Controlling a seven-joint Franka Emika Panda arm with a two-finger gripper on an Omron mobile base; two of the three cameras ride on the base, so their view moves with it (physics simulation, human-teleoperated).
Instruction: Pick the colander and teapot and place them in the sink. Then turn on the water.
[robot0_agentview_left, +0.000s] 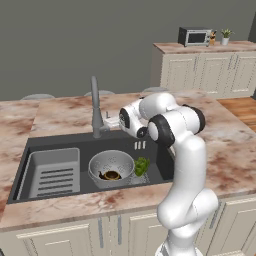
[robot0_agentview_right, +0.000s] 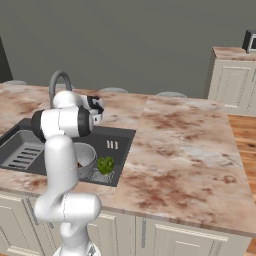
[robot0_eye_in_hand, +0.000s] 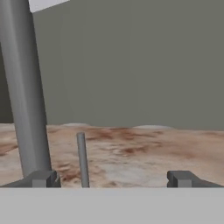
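**Colander and teapot in the basin, open gripper at the tap**

Sink (robot0_agentview_left: 45, 142), a large rectangular dark charcoal basin set into pinkish-brown marble countertop (robot0_agentview_left: 60, 112), lies at the left of the left base view. At its left end sits a grey ribbed rectangular tray (robot0_agentview_left: 52, 172). Right of the tray stands the round silver-grey perforated metal colander (robot0_agentview_left: 111, 162), upright on the basin floor, and the small squat dark-brown teapot (robot0_agentview_left: 110, 175) with its yellowish-gold rim rests inside it. Just right of the colander, touching or nearly touching its rim, is a green leafy bunch (robot0_agentview_left: 141, 165).

Behind the colander, at the far rim of the basin, rises the tall slim grey tap (robot0_agentview_left: 95, 107). The white arm bends over the right part of the basin, and its hand reaches toward the base of the tap.

In the hand view the tap's thick grey column (robot0_eye_in_hand: 24, 87) stands at the left, a thin grey upright lever (robot0_eye_in_hand: 82, 159) rises just right of it, and the two-finger gripper (robot0_eye_in_hand: 113, 179) has its dark fingertips (robot0_eye_in_hand: 43, 178) spread wide apart, holding nothing; the lever stands between them, nearer the left tip. No stream shows at the spout.
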